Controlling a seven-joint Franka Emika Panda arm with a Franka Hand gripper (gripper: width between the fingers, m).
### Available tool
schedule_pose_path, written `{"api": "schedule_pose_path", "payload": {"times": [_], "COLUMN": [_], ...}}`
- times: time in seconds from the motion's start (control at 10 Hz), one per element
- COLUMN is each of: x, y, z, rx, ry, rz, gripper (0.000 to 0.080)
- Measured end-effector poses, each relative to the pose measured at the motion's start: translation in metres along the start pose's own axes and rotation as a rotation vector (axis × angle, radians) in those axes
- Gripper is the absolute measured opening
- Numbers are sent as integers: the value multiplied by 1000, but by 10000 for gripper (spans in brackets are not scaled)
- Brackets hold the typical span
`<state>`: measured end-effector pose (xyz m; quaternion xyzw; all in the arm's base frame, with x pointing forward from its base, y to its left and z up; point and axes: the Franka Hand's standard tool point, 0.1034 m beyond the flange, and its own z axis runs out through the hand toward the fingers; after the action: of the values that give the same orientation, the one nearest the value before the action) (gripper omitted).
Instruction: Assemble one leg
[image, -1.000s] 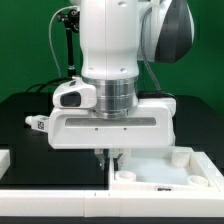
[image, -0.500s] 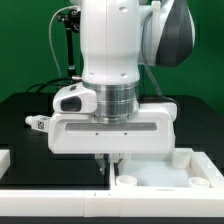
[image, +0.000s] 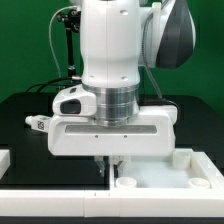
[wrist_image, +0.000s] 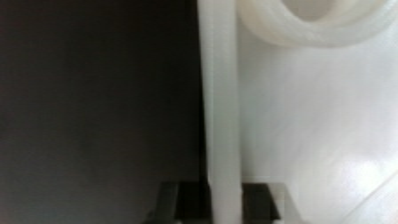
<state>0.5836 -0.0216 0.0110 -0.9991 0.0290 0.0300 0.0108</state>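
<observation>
The leg (image: 36, 122), a small white block with dark marks, was seen lying on the black bench (image: 30, 155) toward the exterior view's left, well apart from the pincer (image: 110, 160). The pincer was set at the edge of the large white tray-like part (image: 165, 187) on the exterior view's right. In the wrist view, that part's thin upright wall was pinched between the dark fingers (wrist_image: 178, 201). A round white boss (wrist_image: 311, 25) was seen just inside the wall.
</observation>
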Motion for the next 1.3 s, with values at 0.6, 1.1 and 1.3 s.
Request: {"api": "schedule_pose_path", "payload": {"times": [0.6, 1.1, 1.3], "x": [-19, -50, -54], "y": [-9, -40, -43], "z": [-56, -85, -82], "rx": [37, 53, 59], "ry": [-53, -31, -54], "rz": [-20, -60, -32], "gripper": [589, 648, 648]}}
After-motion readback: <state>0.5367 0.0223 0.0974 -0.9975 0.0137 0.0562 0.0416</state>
